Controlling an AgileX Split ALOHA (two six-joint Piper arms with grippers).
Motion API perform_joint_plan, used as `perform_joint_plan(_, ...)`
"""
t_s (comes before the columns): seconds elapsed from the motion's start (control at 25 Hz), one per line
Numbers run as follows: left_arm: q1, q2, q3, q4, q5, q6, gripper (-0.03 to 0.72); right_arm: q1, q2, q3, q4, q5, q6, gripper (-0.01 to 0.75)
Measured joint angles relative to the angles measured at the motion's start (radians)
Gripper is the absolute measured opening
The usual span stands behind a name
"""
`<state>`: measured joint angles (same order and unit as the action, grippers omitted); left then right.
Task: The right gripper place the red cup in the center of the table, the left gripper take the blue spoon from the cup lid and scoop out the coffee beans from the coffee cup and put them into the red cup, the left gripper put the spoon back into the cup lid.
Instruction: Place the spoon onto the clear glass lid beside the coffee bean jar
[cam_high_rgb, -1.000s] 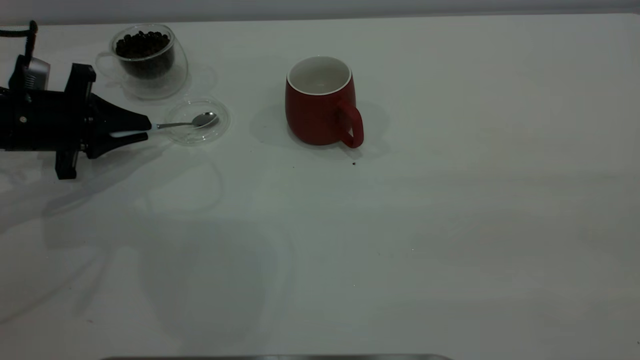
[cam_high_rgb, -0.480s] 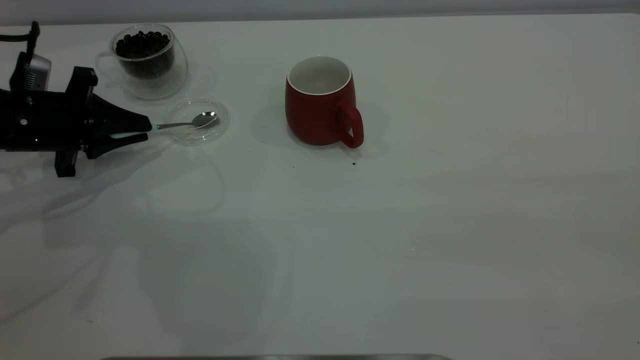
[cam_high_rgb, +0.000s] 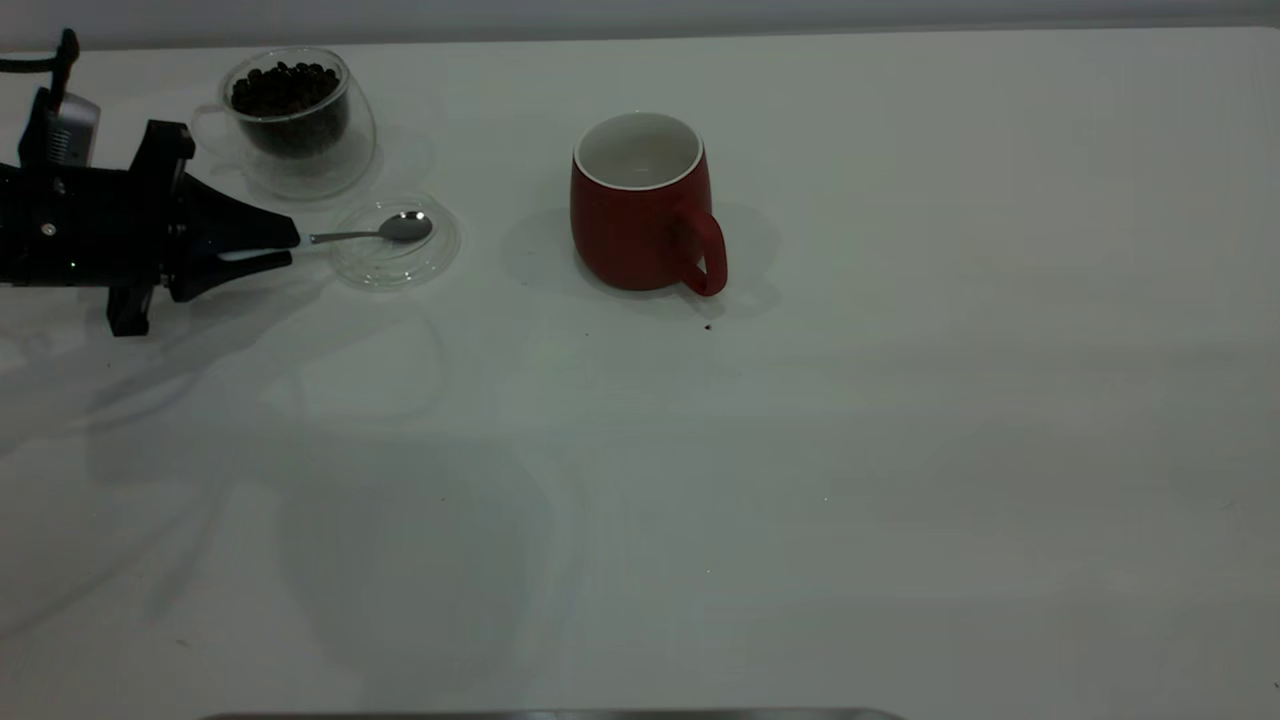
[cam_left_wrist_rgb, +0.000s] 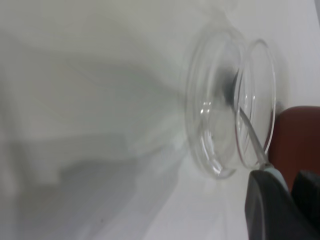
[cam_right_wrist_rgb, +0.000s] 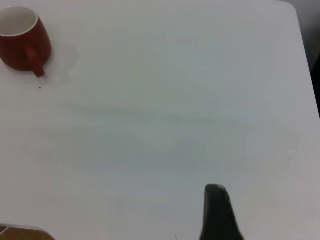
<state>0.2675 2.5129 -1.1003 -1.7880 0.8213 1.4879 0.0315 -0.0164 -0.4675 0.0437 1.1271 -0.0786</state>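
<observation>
Black left gripper (cam_high_rgb: 290, 245) with two tapering fingers reaching in from bench's left edge, clamping pale-blue handle of small metal-bowled spoon (cam_high_rgb: 375, 232). Spoon bowl inside round clear lid (cam_high_rgb: 392, 272) lying flat on plain white bench (cam_high_rgb: 800, 450). Clear double-walled glass cup (cam_high_rgb: 300, 125) holding heap of dark coffee beans (cam_high_rgb: 285, 88), standing just behind lid. Rounded dark red mug (cam_high_rgb: 640, 205), white inside, sitting upright near bench centre, handle facing viewer. Right gripper (cam_right_wrist_rgb: 217, 215) showing only one dark finger; jaws open.
</observation>
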Motion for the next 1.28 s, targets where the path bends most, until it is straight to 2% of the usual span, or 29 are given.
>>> perform_joint_plan(1.04,0.0,0.002,-0.036,0.002,-0.012,-0.001,0.113,0.0,0.0,0.0,0.0,0.0,0.0,0.52)
perform_joint_plan(1.28,-0.032,0.004,-0.046,0.003,-0.018,-0.002,0.113,0.0,0.0,0.0,0.0,0.0,0.0,0.52)
